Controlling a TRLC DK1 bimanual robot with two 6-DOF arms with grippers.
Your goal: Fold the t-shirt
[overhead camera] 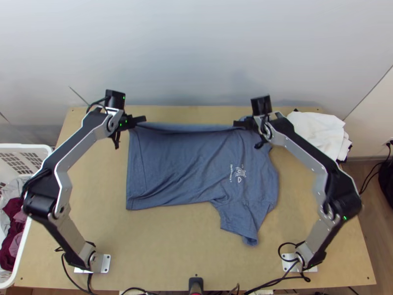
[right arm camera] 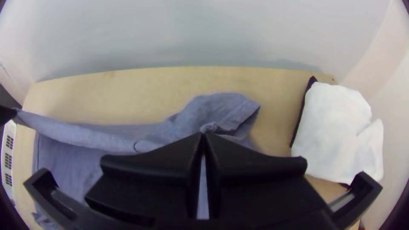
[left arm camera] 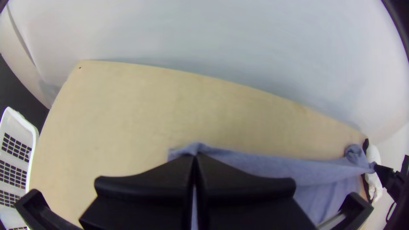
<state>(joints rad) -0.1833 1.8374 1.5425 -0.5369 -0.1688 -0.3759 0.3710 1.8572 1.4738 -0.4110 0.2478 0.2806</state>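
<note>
At far edge of t-shirt [overhead camera: 182,167], left end effector [left arm camera: 194,156] and right end effector [right arm camera: 203,133] pinch cloth; likely light, limp; grip hem, shoulder.

Left gripper [overhead camera: 142,119]: far left, fingers closed. Right gripper [overhead camera: 237,123]: far side, right of centre, fingers closed. Left arm [overhead camera: 73,147], right arm [overhead camera: 303,149]: elbows bent outward.

Paired arms: flat, silver-grey links [overhead camera: 78,144], dotted with small round screws, alternate with bulky black joints [overhead camera: 41,203] — green indicator lights [overhead camera: 345,218] glow on the dark housings. Thin black cables loop at wrists and bases; pale mounting plates [overhead camera: 105,263] bear round holes. Fingers [right arm camera: 255,170]: broad, matte black, tapering to narrow tips.
</note>
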